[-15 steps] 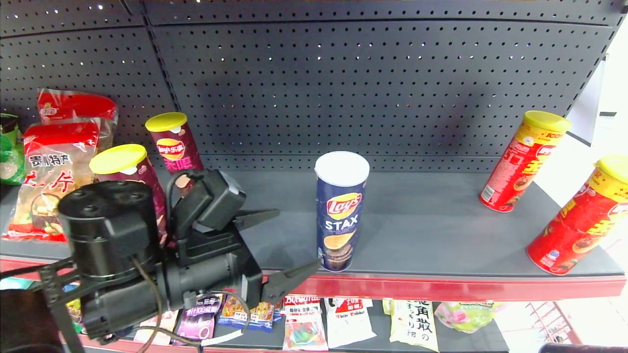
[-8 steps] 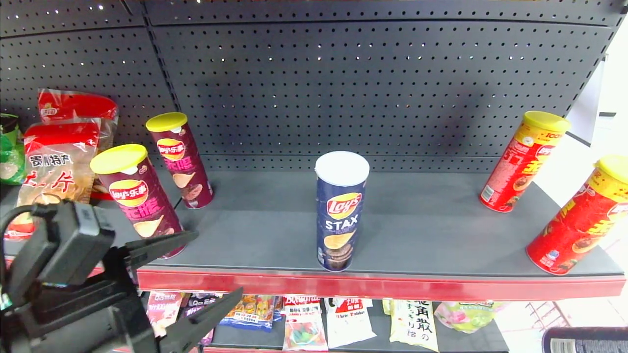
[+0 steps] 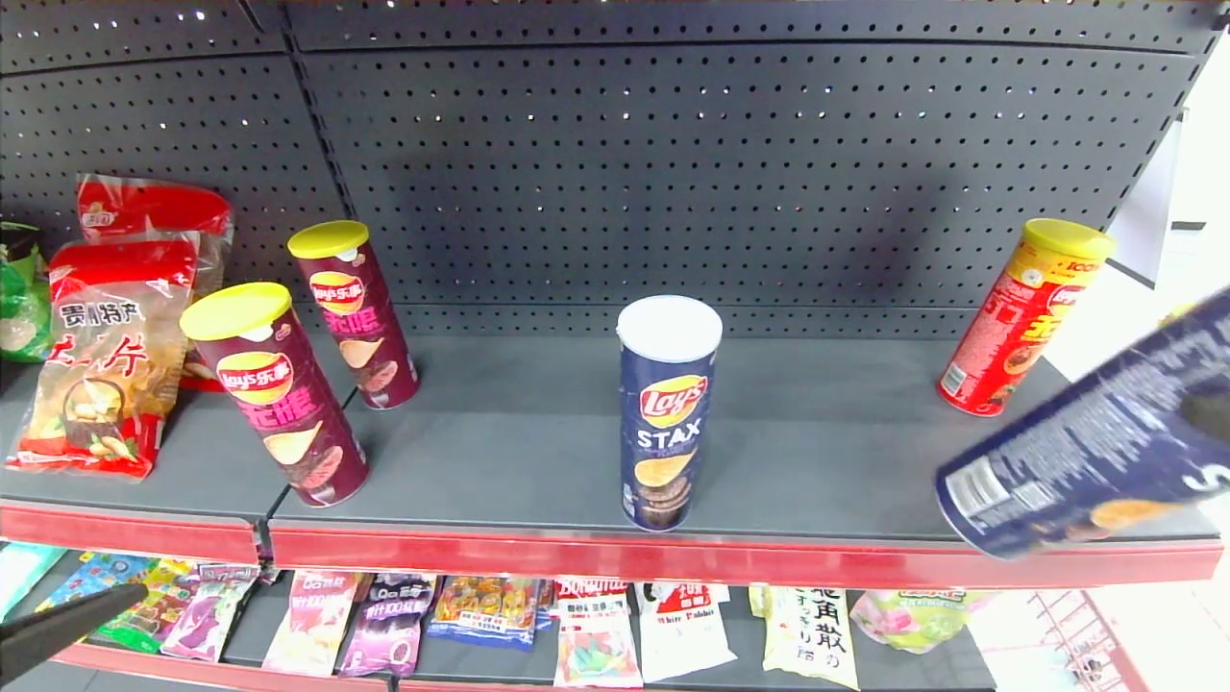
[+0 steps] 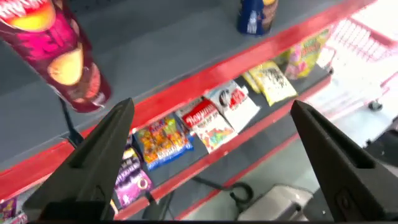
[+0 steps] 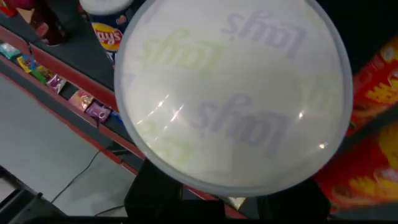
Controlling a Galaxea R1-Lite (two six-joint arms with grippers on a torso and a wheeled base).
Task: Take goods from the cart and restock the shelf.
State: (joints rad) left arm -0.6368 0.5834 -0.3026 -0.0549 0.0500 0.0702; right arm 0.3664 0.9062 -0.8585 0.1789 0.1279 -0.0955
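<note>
A blue chip can hangs tilted in the air at the shelf's right end, with my right gripper shut on it. Its pale lid faces the right wrist camera. A second blue can stands upright mid-shelf near the red front edge. My left gripper is open and holds nothing, low in front of the shelf's left part; one of its fingertips shows at the bottom left of the head view.
Two maroon cans stand on the shelf's left, beside red snack bags. A red can stands at the back right. Snack packets line the lower shelf. Open shelf room lies either side of the middle can.
My left arm has moved to the left, away from the shelf front. The held blue can has risen into the head view from the bottom right, covering the front red can.
</note>
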